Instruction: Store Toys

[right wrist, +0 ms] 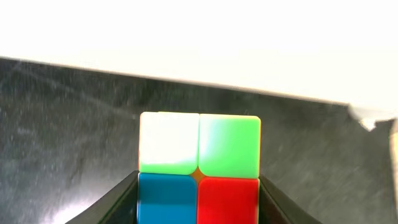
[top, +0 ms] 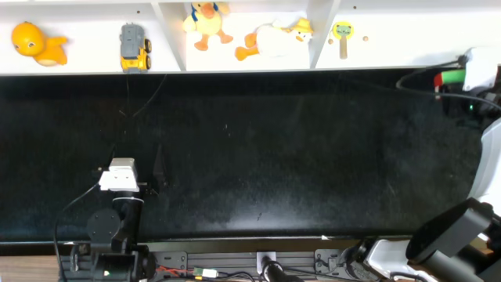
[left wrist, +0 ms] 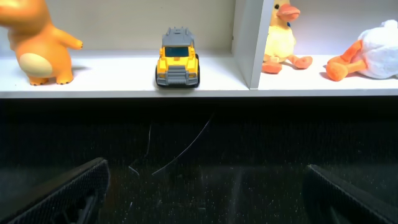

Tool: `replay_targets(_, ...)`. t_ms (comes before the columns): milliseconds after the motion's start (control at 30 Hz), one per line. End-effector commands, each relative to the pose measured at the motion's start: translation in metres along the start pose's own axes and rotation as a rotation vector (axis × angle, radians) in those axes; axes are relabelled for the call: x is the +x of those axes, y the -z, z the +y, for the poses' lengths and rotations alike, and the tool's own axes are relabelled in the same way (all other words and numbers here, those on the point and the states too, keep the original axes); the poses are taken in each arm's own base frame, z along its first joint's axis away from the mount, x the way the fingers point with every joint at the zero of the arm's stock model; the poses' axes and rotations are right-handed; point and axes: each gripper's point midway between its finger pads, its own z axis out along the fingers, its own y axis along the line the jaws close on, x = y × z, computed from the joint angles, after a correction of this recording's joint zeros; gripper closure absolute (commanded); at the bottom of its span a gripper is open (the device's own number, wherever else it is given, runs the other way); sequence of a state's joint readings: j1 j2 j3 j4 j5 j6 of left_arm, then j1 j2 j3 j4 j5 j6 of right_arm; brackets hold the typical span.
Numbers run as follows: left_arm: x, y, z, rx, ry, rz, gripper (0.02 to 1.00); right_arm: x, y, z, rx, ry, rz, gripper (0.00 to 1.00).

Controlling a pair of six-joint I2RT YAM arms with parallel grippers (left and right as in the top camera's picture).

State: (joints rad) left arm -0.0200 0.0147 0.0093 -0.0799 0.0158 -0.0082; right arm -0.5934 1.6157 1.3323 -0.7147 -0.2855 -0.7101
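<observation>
Colour cube (right wrist: pixel 199 165) – snug in right pincer (right wrist: pixel 199 202) – over black mat (right wrist: pixel 62 124)

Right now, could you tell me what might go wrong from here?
The right gripper holds only the cube's near half, so it may slip or twist. A cable loops beside that arm and could snag. Setting the cube down carelessly could knock the green toy.

Left arm (top: pixel 119 223): stood at the bench's near left, forearm low, wrist level. Left hand (left wrist: pixel 205 196): well above the bench, fingers (left wrist: pixel 74 186) spread wide, nothing between them. Right arm (top: pixel 458 227): folded at the near right, reaching up the far right edge. Right hand (right wrist: pixel 199 205): fingers clamped on either side of a colour cube (right wrist: pixel 199 149).
</observation>
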Motion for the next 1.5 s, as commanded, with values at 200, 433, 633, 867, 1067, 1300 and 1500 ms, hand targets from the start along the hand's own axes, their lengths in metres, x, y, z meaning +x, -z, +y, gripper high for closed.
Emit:
replay_targets(200, -0.001, 0.001, -0.003, 0.016, 0.014, -0.006, 0.02, -0.051, -0.031, -0.007, -0.007, 0.021, -0.025, 0.52)
replay_targets(433, -0.001, 0.001, -0.003, 0.016, 0.014, -0.006, 0.02, -0.074, -0.057, 0.005, -0.058, 0.02, -0.021, 0.516)
replay_targets(633, -0.001, 0.001, -0.003, 0.016, 0.014, -0.006, 0.023, -0.089, -0.071, 0.016, -0.095, 0.003, -0.039, 0.509)
replay_targets(867, -0.001, 0.001, -0.003, 0.016, 0.014, -0.006, 0.023, -0.087, -0.08, 0.022, -0.116, -0.057, -0.031, 0.084)
replay_targets(1067, -0.001, 0.001, -0.003, 0.016, 0.014, -0.006, 0.02, -0.089, -0.071, 0.014, -0.094, -0.093, -0.045, 0.007)
replay_targets(1300, -0.001, 0.001, -0.003, 0.016, 0.014, -0.006, 0.02, -0.071, -0.03, 0.016, 0.034, -0.074, -0.068, 0.003)
replay_targets(1500, -0.001, 0.001, -0.003, 0.016, 0.014, -0.006, 0.02, -0.029, 0.01, 0.043, 0.056, -0.082, -0.083, 0.005)
